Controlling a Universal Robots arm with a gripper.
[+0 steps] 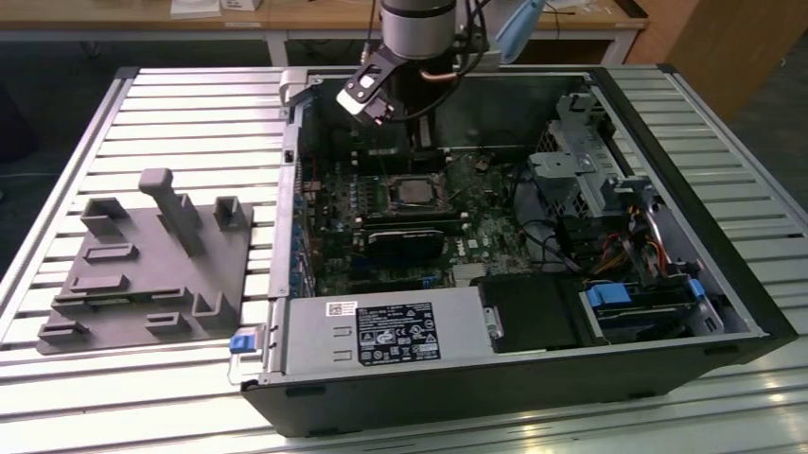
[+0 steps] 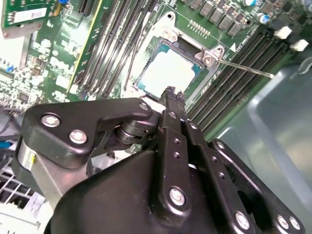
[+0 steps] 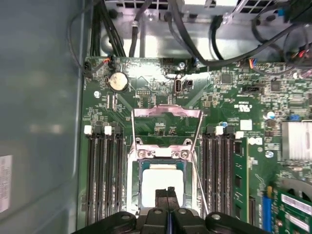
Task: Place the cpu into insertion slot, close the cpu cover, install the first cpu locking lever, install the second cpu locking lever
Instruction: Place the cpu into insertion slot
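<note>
The cpu (image 3: 162,181) lies flat in the insertion slot (image 3: 132,181), its silver top (image 2: 167,73) bright in both wrist views. The cpu cover (image 3: 167,113) stands raised, swung away from the socket. Thin lever rods (image 3: 197,139) run along its sides, and one lever (image 2: 246,68) sticks out free past the socket's corner. My gripper (image 3: 168,193) hovers over the chip's near edge, fingers shut together with nothing between them (image 2: 171,92). In the exterior view the gripper (image 1: 382,106) hangs inside the far part of the open case, above the socket (image 1: 411,192).
Memory slots (image 3: 103,170) flank the socket on both sides. A black card (image 1: 411,242) sits just in front of it, with a power supply (image 1: 373,333), drive cage (image 1: 638,303) and cables (image 1: 569,248) around. A grey fixture (image 1: 146,260) lies on the slatted table at the exterior view's left.
</note>
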